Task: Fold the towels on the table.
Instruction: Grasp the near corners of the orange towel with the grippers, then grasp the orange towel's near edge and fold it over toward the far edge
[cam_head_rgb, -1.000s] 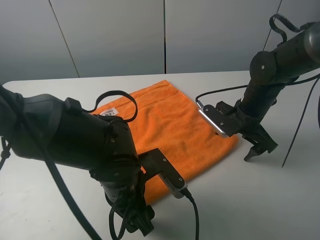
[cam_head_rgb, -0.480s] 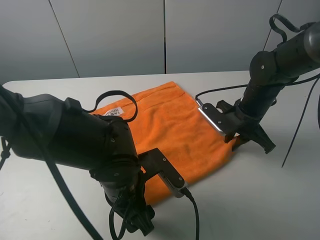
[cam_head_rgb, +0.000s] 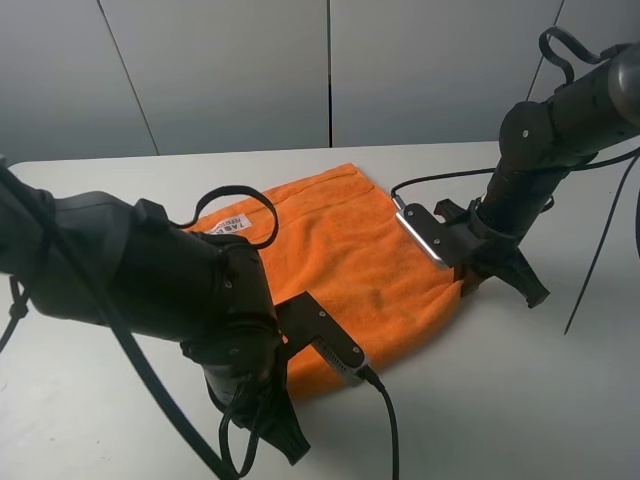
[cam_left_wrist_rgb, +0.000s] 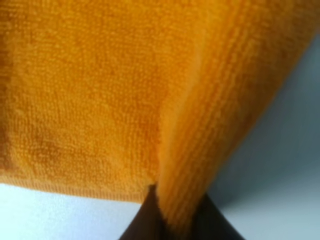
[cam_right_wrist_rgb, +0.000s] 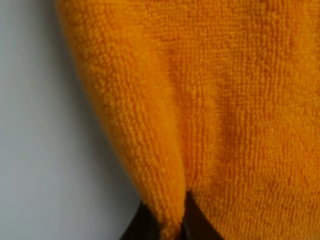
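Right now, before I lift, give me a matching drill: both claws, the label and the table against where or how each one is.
1 left claw
2 right claw
3 label
4 table

A plain white, under everything
B shut on the towel's right corner
C on the towel's far left part
D shut on the towel's near edge

Pairs: 1-D, 2-B, 3-C, 4-A

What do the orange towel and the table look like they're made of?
The orange towel looks like soft microfibre or terry: fuzzy, fine pile in the wrist views. The table looks like smooth matte white laminate or plastic, no grain; which, I cannot tell.
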